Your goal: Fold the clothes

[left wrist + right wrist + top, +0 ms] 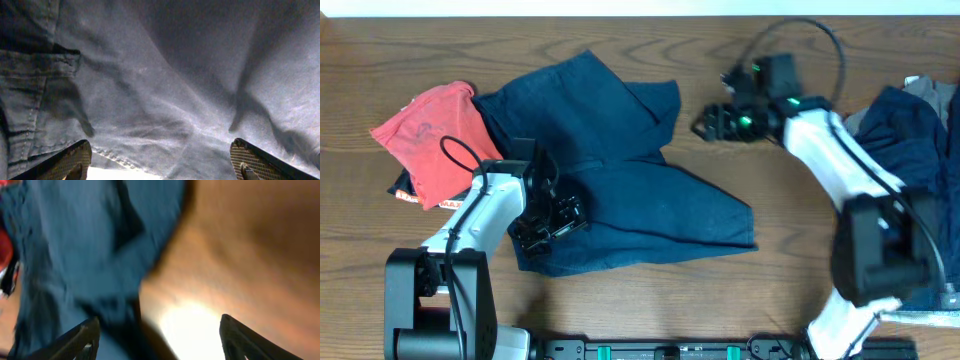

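Dark ribbed fingertips point(65, 161) sit at the two bottom corners of the left wrist view, set far apart with nothing between them. Navy shorts point(170, 85) fill the whole view above them, creased, with a stitched pocket edge at the left.

From overhead, the left gripper point(548, 222) is down over the lower left part of the navy shorts point(620, 170), jaws wide and holding nothing. The shorts lie spread across the middle of the wooden table point(800, 40), with one leg reaching toward the far edge and the other toward the right.

A red garment point(425, 135) lies just left of the shorts, touching them, on top of a dark printed piece point(405, 190).

The right gripper point(712, 122) is over bare table just right of the shorts' upper leg, clear of the cloth. Its wrist view is blurred, yet the two fingers point(75, 340) show wide apart and empty, with the shorts point(90, 245) to the left and bare wood point(250, 240) to the right.

A pile of more navy cloth point(910, 130) with a grey piece point(930, 92) lies at the table's right edge, well apart from both grippers.
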`<state>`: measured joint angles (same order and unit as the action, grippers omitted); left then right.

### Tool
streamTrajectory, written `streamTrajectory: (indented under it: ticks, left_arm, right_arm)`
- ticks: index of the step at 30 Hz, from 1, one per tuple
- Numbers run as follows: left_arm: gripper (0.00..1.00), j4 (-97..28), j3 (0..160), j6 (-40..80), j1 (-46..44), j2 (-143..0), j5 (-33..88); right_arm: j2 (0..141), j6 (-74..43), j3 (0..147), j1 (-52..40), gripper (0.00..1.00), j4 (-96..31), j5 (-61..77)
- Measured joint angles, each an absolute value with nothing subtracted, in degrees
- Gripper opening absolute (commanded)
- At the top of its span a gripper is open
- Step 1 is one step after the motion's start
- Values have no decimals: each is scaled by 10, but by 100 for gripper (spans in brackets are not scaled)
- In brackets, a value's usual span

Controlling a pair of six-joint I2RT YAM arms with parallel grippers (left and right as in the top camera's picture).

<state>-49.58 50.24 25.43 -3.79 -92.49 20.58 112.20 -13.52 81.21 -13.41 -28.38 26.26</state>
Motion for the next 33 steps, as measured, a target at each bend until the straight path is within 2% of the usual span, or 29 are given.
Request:
streamTrajectory:
  ticks: [7,11,13,15,17,26,33]
  left_arm:
    - [90,-496,502,254,-38,-925,206]
    - [90,-496,502,254,-38,-925,206]
    - [89,-496,502,254,-38,-925,206]
    - [89,-496,502,254,-38,-925,206]
    - [90,-496,502,254,-38,-925,206]
    - [89,-496,502,254,-38,-925,206]
    - [90,-496,502,254,-38,-925,206]
  right_arm:
    - [1246,-193,901,-167,67,-187,236]
    - [1291,-230,903,-168,57,-150,232]
    - [1302,-239,903,-168,42,-138,229]
    - [1305,-249,903,-168,11,-133,227]
    - [1305,-253,903,-168,1,-132,227]
    - [1305,-256,903,-156,1,-164,241]
    - [1247,-252,904,-75,1,-294,203]
